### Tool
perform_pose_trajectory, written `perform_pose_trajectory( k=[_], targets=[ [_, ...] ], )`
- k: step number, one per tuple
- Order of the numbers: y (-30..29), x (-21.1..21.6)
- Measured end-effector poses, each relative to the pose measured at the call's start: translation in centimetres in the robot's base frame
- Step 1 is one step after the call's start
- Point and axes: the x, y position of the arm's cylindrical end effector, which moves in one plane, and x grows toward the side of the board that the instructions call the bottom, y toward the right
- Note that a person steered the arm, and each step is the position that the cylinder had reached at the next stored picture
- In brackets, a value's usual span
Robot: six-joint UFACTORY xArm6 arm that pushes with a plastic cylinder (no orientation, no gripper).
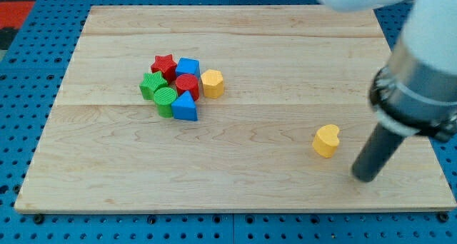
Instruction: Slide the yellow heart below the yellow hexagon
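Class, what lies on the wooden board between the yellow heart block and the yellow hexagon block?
Nothing: the camera view shows bare wooden board between yellow heart block and yellow hexagon block.

We see pale wooden board (235, 51) with light grain stripes, blue perforated surface (21, 101) around it. Yellow heart (326, 140), yellow hexagon (212, 83). Red star (164, 64), red cylinder (187, 85). Blue cube (188, 65), blue triangle (184, 108). Green ribbed cylinder (165, 98), second green block (150, 84), shape unclear. Our tip (365, 178) black; arm above it dark grey, then white.
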Motion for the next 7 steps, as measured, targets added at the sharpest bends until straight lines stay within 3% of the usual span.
perform_pose_trajectory(
  k=[1, 2, 3, 4, 5, 6, 7],
  targets=[
    [-0.2, -4.1],
    [-9.8, -7.5],
    [-12.2, -7.8],
    [-2.3, -6.6],
    [-2.2, -3.1],
    [-9.1, -2.7],
    [-16.2, -6.3]
  ],
)
